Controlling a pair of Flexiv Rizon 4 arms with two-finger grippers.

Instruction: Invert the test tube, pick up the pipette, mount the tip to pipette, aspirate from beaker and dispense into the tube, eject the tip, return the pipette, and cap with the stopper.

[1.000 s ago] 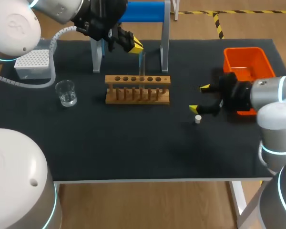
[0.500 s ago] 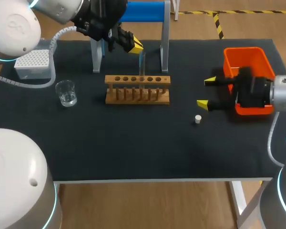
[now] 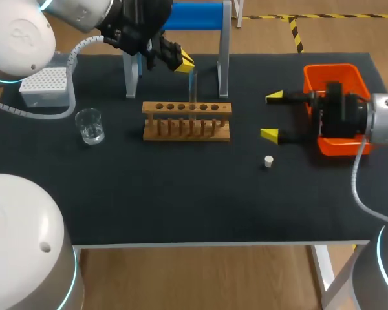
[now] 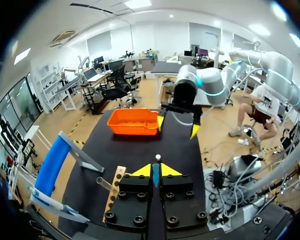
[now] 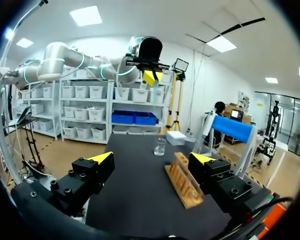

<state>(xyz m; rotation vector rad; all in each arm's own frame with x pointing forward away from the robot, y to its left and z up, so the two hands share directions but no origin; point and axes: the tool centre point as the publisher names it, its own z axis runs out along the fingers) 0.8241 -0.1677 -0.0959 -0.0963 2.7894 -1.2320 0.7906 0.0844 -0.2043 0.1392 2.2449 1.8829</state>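
Stopper point(image 3: 268, 161) apart from released right hand point(image 3: 271, 115) by bin point(image 3: 326, 68) edge | left hand point(image 3: 181, 62) grasping pipette above rack point(image 3: 186, 108)

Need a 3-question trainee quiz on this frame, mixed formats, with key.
1. True or false: the right gripper is shut on the stopper.
2. The left gripper holds: A) the stopper B) the pipette C) nothing.
3. Fill in: the stopper lies on the ___.
Key: 1 false, the gripper is open and apart from it; 2 B; 3 table.
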